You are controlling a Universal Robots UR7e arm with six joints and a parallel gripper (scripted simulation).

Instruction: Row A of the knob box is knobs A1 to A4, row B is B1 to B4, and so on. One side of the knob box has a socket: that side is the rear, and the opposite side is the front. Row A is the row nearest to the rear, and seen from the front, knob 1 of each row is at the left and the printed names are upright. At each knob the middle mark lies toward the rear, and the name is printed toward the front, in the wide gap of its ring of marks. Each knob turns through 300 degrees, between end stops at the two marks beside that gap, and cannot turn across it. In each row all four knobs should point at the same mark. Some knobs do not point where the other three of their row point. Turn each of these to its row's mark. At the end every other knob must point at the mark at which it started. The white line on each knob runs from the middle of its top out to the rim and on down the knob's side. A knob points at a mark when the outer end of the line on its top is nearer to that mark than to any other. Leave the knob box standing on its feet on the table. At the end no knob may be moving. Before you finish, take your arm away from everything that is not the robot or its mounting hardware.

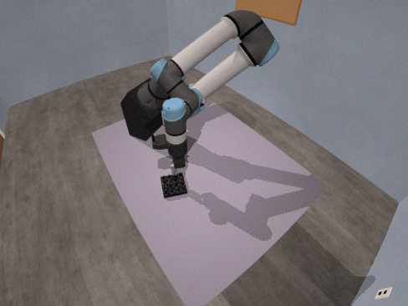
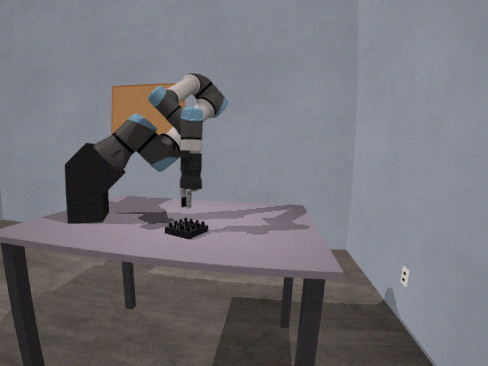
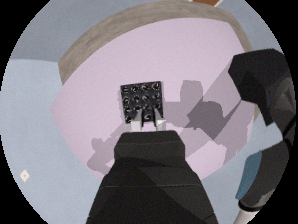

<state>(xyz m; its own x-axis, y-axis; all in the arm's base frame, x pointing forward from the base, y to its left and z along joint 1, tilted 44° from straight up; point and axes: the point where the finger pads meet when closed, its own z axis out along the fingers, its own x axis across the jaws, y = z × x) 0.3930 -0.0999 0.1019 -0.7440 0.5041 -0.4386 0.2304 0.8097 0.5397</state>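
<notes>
Tool above the knob box, holding nothing

The knob box (image 1: 174, 185) stands on its feet on the lilac tabletop (image 1: 234, 234), near the middle, at about 5 o'clock from the arm's black base (image 1: 135, 121) in the top view. The tool (image 2: 186, 201) hangs point-down over the box's edge nearest the base, close to the knobs, its fingers partly spread with nothing between them. In the wrist view the box (image 3: 141, 100) lies just past the fingertips at 12 o'clock; its marks are too small to read
</notes>
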